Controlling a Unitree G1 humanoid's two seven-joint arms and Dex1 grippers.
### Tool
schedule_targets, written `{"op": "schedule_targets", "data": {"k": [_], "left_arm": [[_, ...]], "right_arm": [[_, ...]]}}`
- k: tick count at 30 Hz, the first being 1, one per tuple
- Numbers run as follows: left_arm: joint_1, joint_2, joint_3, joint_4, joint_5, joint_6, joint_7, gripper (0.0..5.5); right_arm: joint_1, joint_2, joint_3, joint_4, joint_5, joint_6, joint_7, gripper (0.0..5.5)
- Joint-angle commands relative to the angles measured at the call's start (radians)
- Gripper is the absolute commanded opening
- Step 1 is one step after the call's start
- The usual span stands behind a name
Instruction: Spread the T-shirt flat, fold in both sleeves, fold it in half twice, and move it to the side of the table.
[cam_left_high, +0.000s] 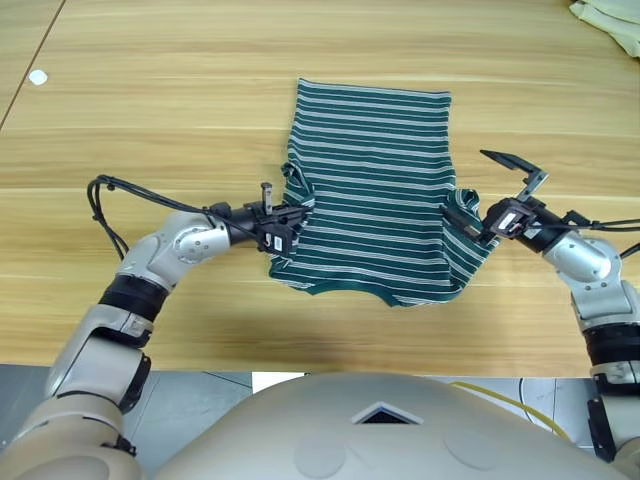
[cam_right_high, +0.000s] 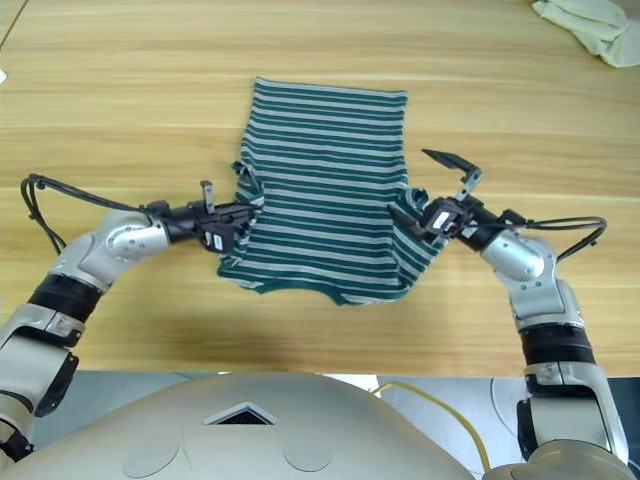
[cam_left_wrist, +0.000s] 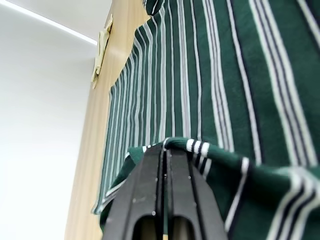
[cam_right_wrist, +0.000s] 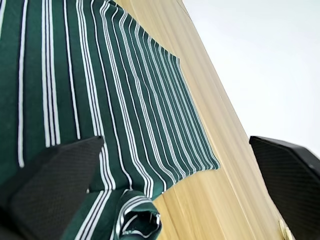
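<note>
On the table (cam_left_high: 150, 120) the T-shirt (cam_left_high: 375, 180) lies with both sleeves bunched. The left gripper (cam_left_high: 290, 215) pinches its left sleeve fold; the right gripper (cam_left_high: 465, 182) gapes wide beside its right sleeve. Recommendation: close fully on that sleeve, then draw both inward evenly.

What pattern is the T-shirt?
T-shirt: dark green with thin white stripes, clearest in left eye view.

Both arms extend forward, wrists turned inward. The left gripper (cam_left_wrist: 164, 150) has its 2 fingers pressed together, pinching the T-shirt (cam_left_high: 370, 180); the right gripper (cam_left_high: 465, 182) gapes wide.
</note>
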Motion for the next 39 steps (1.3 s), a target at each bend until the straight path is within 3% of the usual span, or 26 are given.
{"op": "schedule_targets", "data": {"k": [1,9,14,18,23,27,36,39], "left_arm": [[-0.015,-0.004,-0.007,0.022,-0.018,-0.013,-0.023,0.28],[-0.036,-0.038,0.018,0.06,-0.079,-0.039,-0.02,1.48],[-0.067,-0.083,0.055,0.088,-0.107,-0.038,0.039,2.27],[-0.077,-0.1,0.087,0.1,-0.128,-0.045,0.074,2.84],[-0.09,-0.097,0.11,0.146,-0.108,-0.053,0.118,2.84],[-0.097,-0.099,0.111,0.177,-0.091,-0.06,0.141,2.84],[-0.105,-0.096,0.112,0.211,-0.07,-0.079,0.176,2.84],[-0.102,-0.093,0.11,0.214,-0.066,-0.084,0.182,2.87]], "right_arm": [[0.004,0.001,0.005,-0.015,0.008,-0.001,0.014,5.4],[0.021,-0.012,-0.006,-0.013,-0.002,-0.012,0.014,5.4],[0.088,-0.073,-0.09,-0.063,-0.08,0.006,-0.053,5.4],[0.1,-0.155,-0.173,-0.038,-0.284,0.123,-0.215,5.4],[0.229,-0.234,-0.222,-0.092,-0.388,0.226,-0.241,5.4],[0.311,-0.232,-0.129,-0.142,-0.375,0.18,-0.158,5.4],[0.296,-0.2,-0.003,-0.102,-0.385,0.155,-0.148,5.4],[0.293,-0.203,0.011,-0.094,-0.381,0.158,-0.149,4.85]]}}
